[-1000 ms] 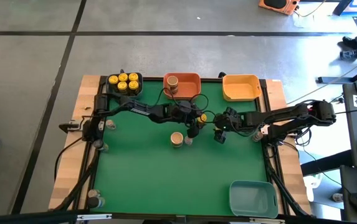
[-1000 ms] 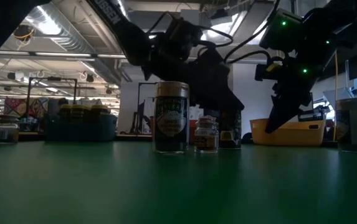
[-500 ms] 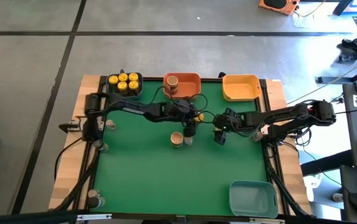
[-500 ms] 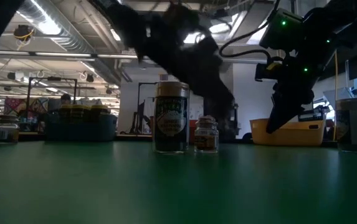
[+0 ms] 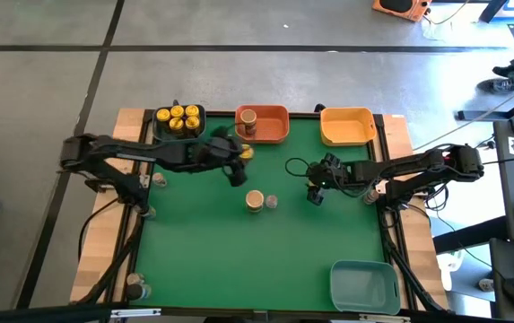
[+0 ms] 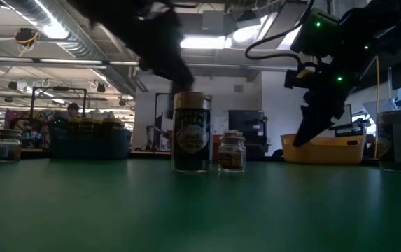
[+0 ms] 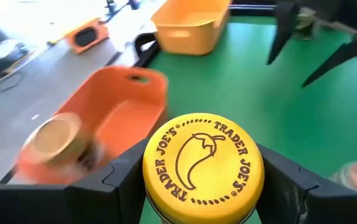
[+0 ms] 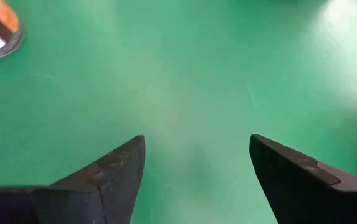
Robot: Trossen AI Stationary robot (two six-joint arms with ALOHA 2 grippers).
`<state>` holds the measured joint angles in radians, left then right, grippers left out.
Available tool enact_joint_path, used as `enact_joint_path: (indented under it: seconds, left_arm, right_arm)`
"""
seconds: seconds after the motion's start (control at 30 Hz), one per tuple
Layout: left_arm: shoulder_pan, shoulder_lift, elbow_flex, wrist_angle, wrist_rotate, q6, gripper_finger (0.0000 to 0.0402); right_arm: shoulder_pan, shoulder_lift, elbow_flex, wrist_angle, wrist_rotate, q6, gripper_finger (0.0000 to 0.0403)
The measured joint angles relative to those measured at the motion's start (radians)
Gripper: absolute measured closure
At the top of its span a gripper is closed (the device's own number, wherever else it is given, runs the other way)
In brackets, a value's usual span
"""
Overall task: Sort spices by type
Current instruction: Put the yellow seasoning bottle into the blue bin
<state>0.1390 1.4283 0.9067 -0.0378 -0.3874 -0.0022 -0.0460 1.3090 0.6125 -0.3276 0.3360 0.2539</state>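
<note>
My left gripper is shut on a yellow-lidded spice jar, raised above the green mat near the orange bin. That bin has one tan-lidded jar standing in it. A dark tray at the far left carries several yellow-lidded jars. On the mat's middle stand a tan-lidded jar and a tiny jar. My right gripper hangs open above bare mat, right of those two jars. My left gripper pinches the yellow-lidded jar between its two fingers, one on each side of the jar just under the lid's rim. The jar is well tilted in the hold, lid toward the gripper, lifted clear of the mat.
A yellow bin stands empty at the far right and a blue-grey bin at the near right corner. Single jars stand along the table's left edge. The near half of the mat is bare but for the blue-grey bin.
My left gripper has risen from the middle of the mat and drawn back toward the table's left and far side, carrying the yellow-lidded jar off the mat. The tan-lidded and tiny jars have stayed in place.
</note>
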Motion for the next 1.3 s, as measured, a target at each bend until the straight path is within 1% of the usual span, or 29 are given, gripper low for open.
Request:
enact_joint_path:
  seconds: [0.07,0.17,0.33,0.53,0.67,0.73,0.97,1.07,1.17,1.3]
  left_arm:
    - [0.000,-0.077,-0.048,-0.051,-0.055,-0.039,0.0179]
    - [0.000,-0.173,-0.093,-0.170,-0.158,-0.108,0.0179]
    - [0.000,-0.294,-0.126,-0.386,-0.331,-0.243,0.0179]
    - [0.002,-0.363,-0.158,-0.607,-0.530,-0.443,0.0172]
    - [0.029,-0.365,-0.174,-0.721,-0.614,-0.585,0.0167]
    - [0.050,-0.364,-0.187,-0.743,-0.631,-0.628,0.0169]
    - [0.108,-0.364,-0.232,-0.767,-0.647,-0.674,0.0172]
    - [0.127,-0.364,-0.250,-0.767,-0.691,-0.681,0.0170]
    - [0.146,-0.364,-0.279,-0.742,-0.775,-0.685,0.0169]
    - [0.163,-0.364,-0.320,-0.685,-0.830,-0.687,0.0168]
  right_arm:
    - [0.000,0.000,0.000,0.011,0.012,0.000,0.0116]
    - [0.000,0.000,0.000,0.026,0.013,0.000,0.0116]
    - [0.000,0.000,0.000,0.042,0.014,0.000,0.0116]
    - [0.000,0.000,0.000,0.046,0.015,0.000,0.0116]
    - [0.000,0.000,0.000,0.046,0.015,0.000,0.0116]
    - [0.000,0.000,0.000,0.046,0.015,0.000,0.0116]
    - [0.000,0.000,0.000,0.040,0.013,0.003,0.0116]
    - [0.000,0.000,0.000,0.040,0.013,0.003,0.0116]
    - [0.000,0.000,0.000,0.040,0.013,0.002,0.0116]
    - [0.000,0.000,0.000,0.040,0.013,0.002,0.0116]
